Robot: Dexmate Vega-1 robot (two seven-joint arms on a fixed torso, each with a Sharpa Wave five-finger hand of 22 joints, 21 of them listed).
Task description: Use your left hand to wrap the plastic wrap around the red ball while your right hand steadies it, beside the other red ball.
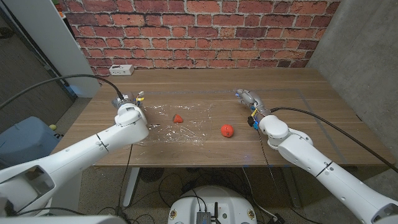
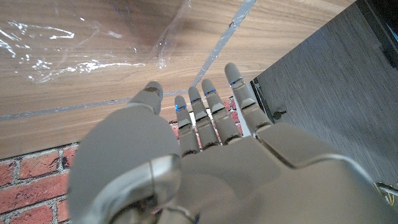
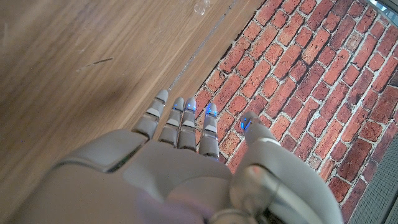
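A sheet of plastic wrap (image 1: 177, 123) lies spread on the counter (image 1: 311, 106), with one red ball (image 1: 178, 117) resting on it near its middle. The other ball (image 1: 227, 130) sits on bare wood just right of the wrap's edge. The left hand (image 1: 127, 107) at the wrap's left edge and the right hand (image 1: 247, 99), right of and beyond that ball, both hold nothing, fingers extended side by side.

On the brown wood-grain table (image 1: 186, 84), a clear, glinting sheet of plastic wrap (image 1: 180, 127) lies under one red ball (image 1: 178, 117); the other red ball (image 1: 227, 130) sits just beside the sheet. Behind the table stands a red-brown brick wall (image 1: 199, 31) with pale mortar lines. A white power strip (image 1: 122, 70) lies at the table's far edge.
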